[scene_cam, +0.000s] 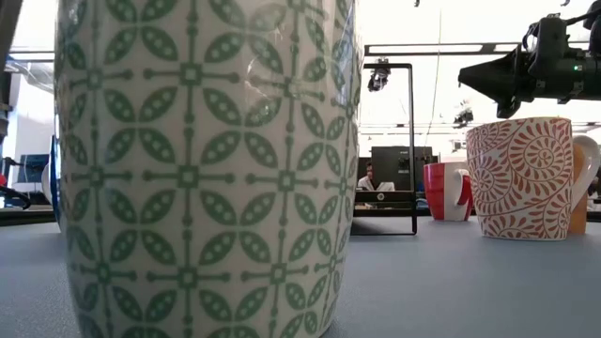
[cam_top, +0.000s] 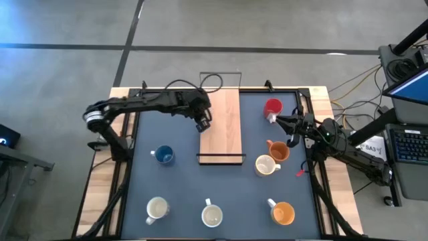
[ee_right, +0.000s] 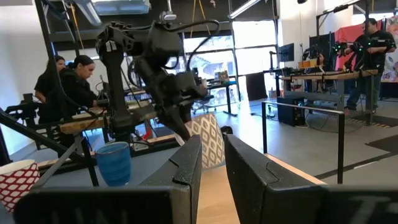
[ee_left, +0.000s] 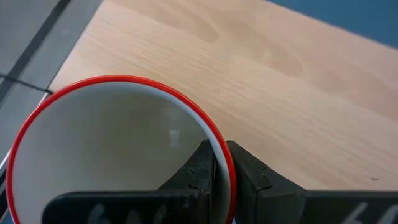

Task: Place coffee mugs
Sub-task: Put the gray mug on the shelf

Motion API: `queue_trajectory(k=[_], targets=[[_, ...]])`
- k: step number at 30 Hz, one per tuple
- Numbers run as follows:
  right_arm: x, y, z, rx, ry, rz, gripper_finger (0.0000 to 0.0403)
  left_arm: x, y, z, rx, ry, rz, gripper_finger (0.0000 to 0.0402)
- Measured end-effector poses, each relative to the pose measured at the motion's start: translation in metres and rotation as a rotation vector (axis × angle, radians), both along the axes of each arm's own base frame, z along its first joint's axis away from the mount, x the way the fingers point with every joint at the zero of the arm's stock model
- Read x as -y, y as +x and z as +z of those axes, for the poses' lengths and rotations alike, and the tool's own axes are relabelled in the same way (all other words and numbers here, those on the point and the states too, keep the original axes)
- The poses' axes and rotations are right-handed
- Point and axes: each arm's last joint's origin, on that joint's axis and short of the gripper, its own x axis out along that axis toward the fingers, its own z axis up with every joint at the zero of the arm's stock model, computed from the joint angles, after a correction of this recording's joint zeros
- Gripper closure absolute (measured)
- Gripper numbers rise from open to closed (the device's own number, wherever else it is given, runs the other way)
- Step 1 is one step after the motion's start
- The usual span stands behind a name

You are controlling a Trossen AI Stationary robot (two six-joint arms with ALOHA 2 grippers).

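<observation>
My left gripper (cam_top: 204,122) is over the left edge of the long light-wood tray (cam_top: 226,127), shut on a mug with a red rim and a white inside (ee_left: 106,143). The right wrist view shows that mug's diamond-patterned wall (ee_right: 211,134). My right gripper (cam_top: 286,127) hovers open between the red mug (cam_top: 272,107) and an orange patterned mug (cam_top: 277,150), touching neither. A white mug (cam_top: 266,165), a blue mug (cam_top: 164,155), a cream mug (cam_top: 156,209), another white mug (cam_top: 212,215) and an orange mug (cam_top: 283,213) stand upright on the dark mat. My left gripper pinches the mug's red rim (ee_left: 213,132) with one finger inside the cup (ee_left: 199,168) and one outside (ee_left: 245,171), coming from above. The mug is tilted below the fingers over the tray; whether its base touches the wood cannot be told.
A thin black wire frame (cam_top: 221,73) stands at the tray's far end. In the low view a green-patterned mug (scene_cam: 207,169) fills the foreground, with an orange swirl-patterned mug (scene_cam: 521,178) and the red mug (scene_cam: 446,191) behind. People work at benches beyond the table.
</observation>
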Motion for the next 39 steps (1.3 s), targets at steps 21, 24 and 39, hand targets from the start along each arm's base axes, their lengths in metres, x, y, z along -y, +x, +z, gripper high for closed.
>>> queue_trajectory(k=[21,24,39], targets=[[0.0,0.0,0.0,0.0,0.0,0.001,0.0342,-0.023,0.033,-0.01,-0.107,0.052,-0.068,0.0379],[0.0,0.0,0.0,0.0,0.0,0.0,0.0342,-0.03,0.034,-0.011,-0.091,0.063,-0.059,0.038],[0.0,0.0,0.0,0.0,0.0,0.001,0.0342,-0.047,0.037,-0.016,-0.054,0.08,-0.025,0.0379]])
